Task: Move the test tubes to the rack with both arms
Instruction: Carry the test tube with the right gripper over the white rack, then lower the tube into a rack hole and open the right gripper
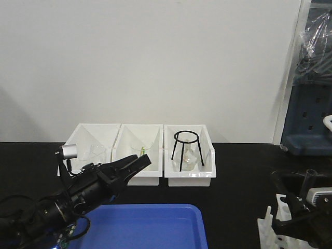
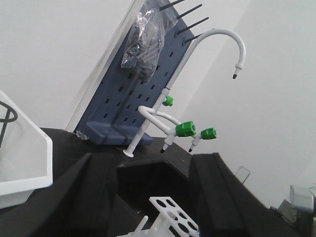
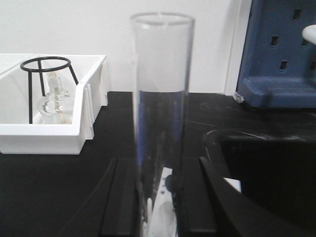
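Observation:
An upright clear test tube [image 3: 161,94] stands between the two black fingers of my right gripper [image 3: 160,205], which is shut on it. In the front view this tube [image 1: 310,180] rises above the right gripper [image 1: 296,203] at the lower right, just over the white rack [image 1: 276,228]. Part of the rack [image 3: 163,217] shows through the glass below the tube. My left gripper [image 2: 155,197] is open with nothing between its fingers; it looks toward the rack [image 2: 174,216] and the held tube [image 2: 242,173]. In the front view the left gripper [image 1: 130,166] hangs in front of the bins.
Three white bins [image 1: 142,176] line the back of the black bench; the right one holds a black tripod stand [image 1: 187,148] over a flask. A blue tray [image 1: 150,228] lies at the front. A sink [image 2: 148,182], white faucet [image 2: 217,44] and blue pegboard [image 2: 143,89] stand at the right.

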Controlling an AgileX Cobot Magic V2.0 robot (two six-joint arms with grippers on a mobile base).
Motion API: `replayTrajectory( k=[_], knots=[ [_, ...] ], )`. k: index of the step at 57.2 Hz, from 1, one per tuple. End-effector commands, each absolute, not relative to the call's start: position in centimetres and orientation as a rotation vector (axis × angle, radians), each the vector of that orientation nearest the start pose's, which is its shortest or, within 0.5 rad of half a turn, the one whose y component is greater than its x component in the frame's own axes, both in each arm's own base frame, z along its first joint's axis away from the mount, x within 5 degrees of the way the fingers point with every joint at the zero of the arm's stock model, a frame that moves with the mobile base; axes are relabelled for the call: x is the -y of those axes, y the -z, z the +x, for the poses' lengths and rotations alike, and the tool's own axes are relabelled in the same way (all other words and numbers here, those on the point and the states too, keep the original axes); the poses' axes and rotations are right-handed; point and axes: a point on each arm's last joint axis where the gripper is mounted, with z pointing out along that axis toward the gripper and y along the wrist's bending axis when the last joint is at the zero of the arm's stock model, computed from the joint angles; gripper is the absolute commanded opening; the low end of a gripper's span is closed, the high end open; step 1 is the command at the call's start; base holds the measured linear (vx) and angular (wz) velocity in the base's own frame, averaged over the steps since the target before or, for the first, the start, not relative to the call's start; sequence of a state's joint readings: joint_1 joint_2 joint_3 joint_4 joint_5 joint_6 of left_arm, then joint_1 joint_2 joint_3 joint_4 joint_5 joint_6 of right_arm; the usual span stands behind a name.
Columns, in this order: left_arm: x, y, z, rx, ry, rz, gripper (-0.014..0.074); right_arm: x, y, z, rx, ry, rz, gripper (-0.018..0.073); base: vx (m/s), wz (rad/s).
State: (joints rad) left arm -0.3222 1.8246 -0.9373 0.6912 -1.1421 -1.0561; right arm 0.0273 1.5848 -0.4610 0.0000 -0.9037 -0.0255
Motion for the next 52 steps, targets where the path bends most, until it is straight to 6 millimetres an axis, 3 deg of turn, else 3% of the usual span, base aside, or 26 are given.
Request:
replayTrajectory(
  k=[1,31,41,52],
  knots=[
    [16.4,-27.1,33.2,-1.327,1.307,0.271,0.0480,-0.6,-20.2,28.1,-1.565,0.010,-0.043,-0.0006,0.00,0.00],
    [16.4,-27.1,33.2,-1.326,1.308,0.271,0.0480,-0.6,-17.0,29.0,-1.633,0.012,-0.048,0.0034,0.00,0.00],
    [16.4,-27.1,33.2,-1.327,1.309,0.270,0.0480,-0.4,-17.1,29.0,-1.623,0.021,-0.024,0.0120,0.00,0.00],
    [16.4,-27.1,33.2,-1.328,1.308,0.270,0.0480,-0.3,-17.0,29.0,-1.636,0.028,-0.006,0.0298,0.00,0.00]
  ],
)
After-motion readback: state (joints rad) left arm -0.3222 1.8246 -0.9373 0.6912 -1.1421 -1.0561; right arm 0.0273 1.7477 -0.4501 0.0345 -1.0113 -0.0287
